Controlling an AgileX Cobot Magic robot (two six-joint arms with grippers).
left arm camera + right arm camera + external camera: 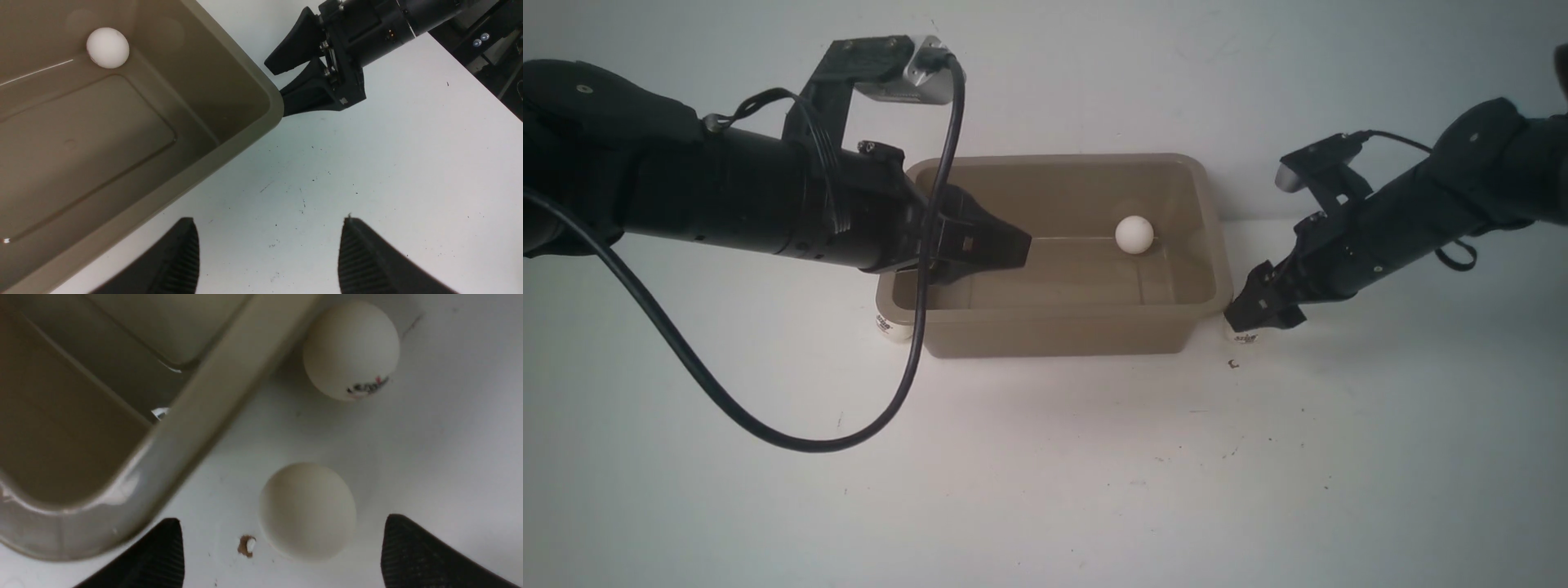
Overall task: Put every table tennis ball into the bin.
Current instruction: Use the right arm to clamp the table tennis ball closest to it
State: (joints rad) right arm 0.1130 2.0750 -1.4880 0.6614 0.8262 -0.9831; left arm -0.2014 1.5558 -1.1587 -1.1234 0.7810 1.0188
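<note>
The taupe bin [1213,245] stands mid-table, with one table tennis ball [1134,234] [108,47] inside near its far wall. My left gripper [1017,243] [269,249] hangs open over the bin's left end, holding nothing. My right gripper [1245,314] [282,547] is low at the bin's right front corner [196,428], open. A plain ball [307,510] lies on the table just ahead of its fingertips, untouched, and a ball with a printed logo [351,351] [1246,336] lies beside it. Another logo ball [892,324] rests against the bin's left front corner.
A black cable [768,429] from the left wrist loops down over the white table in front of the bin. A small brown chip [246,545] [1233,363] marks the table near the right gripper. The right gripper [278,87] shows beside the bin's corner in the left wrist view.
</note>
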